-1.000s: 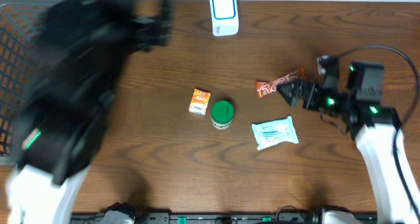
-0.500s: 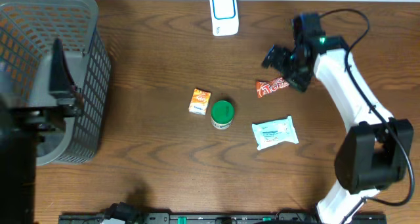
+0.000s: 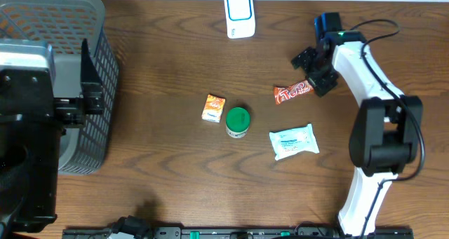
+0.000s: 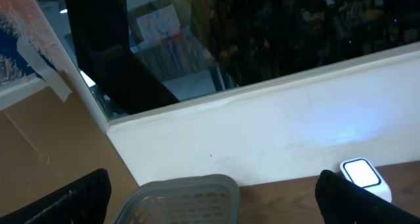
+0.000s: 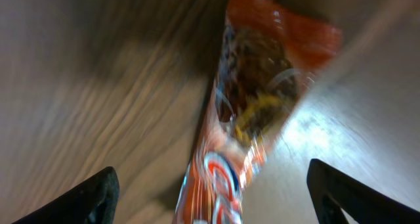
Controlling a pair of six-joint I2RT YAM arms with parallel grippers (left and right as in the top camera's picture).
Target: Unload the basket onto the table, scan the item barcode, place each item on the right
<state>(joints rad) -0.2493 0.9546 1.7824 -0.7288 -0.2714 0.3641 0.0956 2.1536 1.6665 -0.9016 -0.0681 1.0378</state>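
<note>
overhead view shows the wooden table (image 3: 161, 183) with the grey basket (image 3: 42, 15) at its left end. the left arm bulks in front of that basket, and its left gripper (image 4: 211, 201) hangs with fingers spread and nothing between them, aimed at the far wall rather than at any item. the right arm reaches across the far right of the table, where the right gripper (image 3: 313, 75) sits just beside the end of the orange candy bar (image 3: 291, 93). in the right wrist view the wrapper lies on the wood between the two fingers (image 5: 72, 198), which stand wide apart on either side, so nothing is pinched. the wipes packet (image 3: 294, 141), the green-lidded jar (image 3: 238, 122) and the small orange box (image 3: 214, 107) lie mid-table. the white scanner (image 3: 238, 15) stands at the far edge, well apart from the bar. by my reading the task has hardly begun: the bar is lined up for a grasp, while closing, lifting, carrying it to the scanner and showing the barcode are all left.
</note>
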